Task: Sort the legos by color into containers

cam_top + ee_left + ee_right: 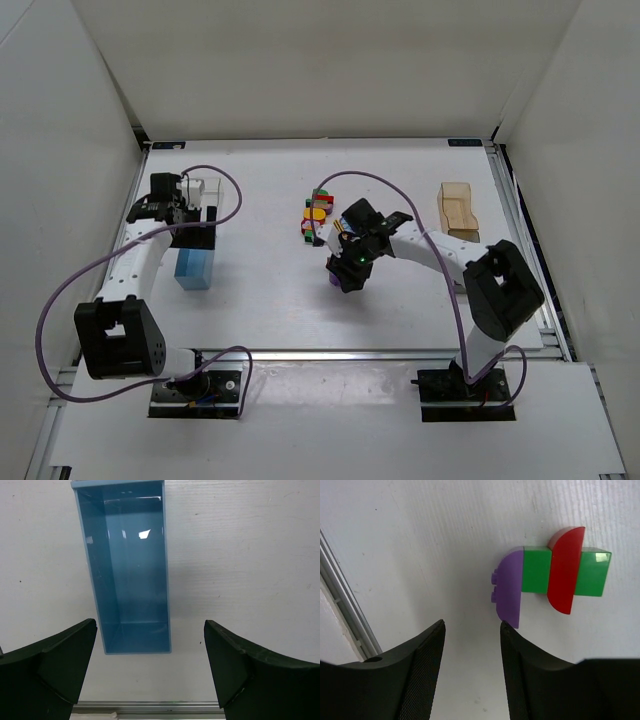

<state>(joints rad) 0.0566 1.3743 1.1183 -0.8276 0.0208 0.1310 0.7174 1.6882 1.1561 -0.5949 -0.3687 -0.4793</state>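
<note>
White table (pixel 260 300), pale enclosure walls (pixel 320 60)

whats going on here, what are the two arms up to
It's a sort-by-colour job. The right gripper hangs open beside a joined purple, green and red brick stack lying on the white table, nothing between its jaws. The left gripper is wide open above an empty light blue rectangular box. More red and yellow bricks wait mid-table.

Top camera: high over the near edge, looking down on the whole bench (pixel 260 200). My left wrist camera: straight down, close over the blue container (pixel 132 570). Right wrist camera: closer still, over a brick stack (pixel 552 575). Top view shares both.
</note>
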